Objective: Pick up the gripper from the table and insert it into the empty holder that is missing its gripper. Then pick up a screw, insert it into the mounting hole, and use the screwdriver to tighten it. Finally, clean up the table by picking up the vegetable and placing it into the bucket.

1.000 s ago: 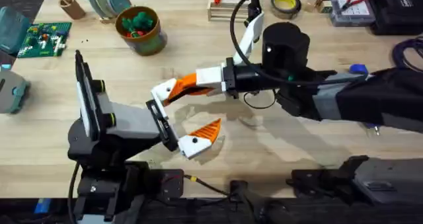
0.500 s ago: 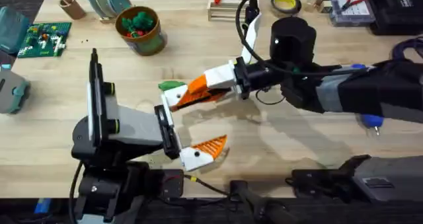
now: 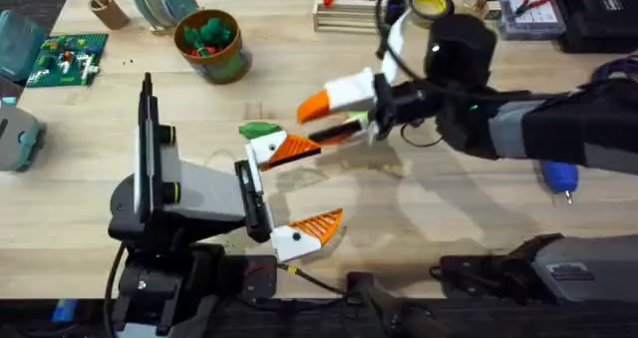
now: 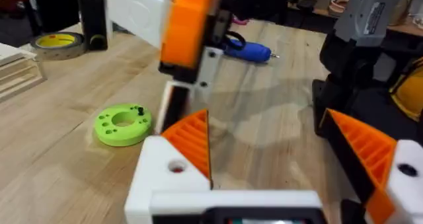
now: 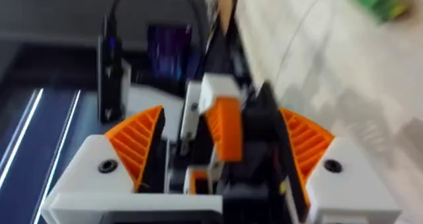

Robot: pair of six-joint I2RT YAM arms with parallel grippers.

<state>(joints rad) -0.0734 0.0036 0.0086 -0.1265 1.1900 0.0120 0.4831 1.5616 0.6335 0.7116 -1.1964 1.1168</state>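
The left end effector [image 3: 289, 193] rests low near the table's [image 3: 419, 218] front edge, its white-and-orange fingers spread wide apart with nothing between them. The right end effector [image 3: 334, 119] hangs just above and beyond it; its fingers are apart. The blue screwdriver [image 3: 560, 176] lies at the right, the bucket [image 3: 211, 45] stands far left, well apart.

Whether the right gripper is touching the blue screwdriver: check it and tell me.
Apart. The overhead view shows the right gripper out over the middle of the table, while the blue screwdriver lies on the wood beside that arm.
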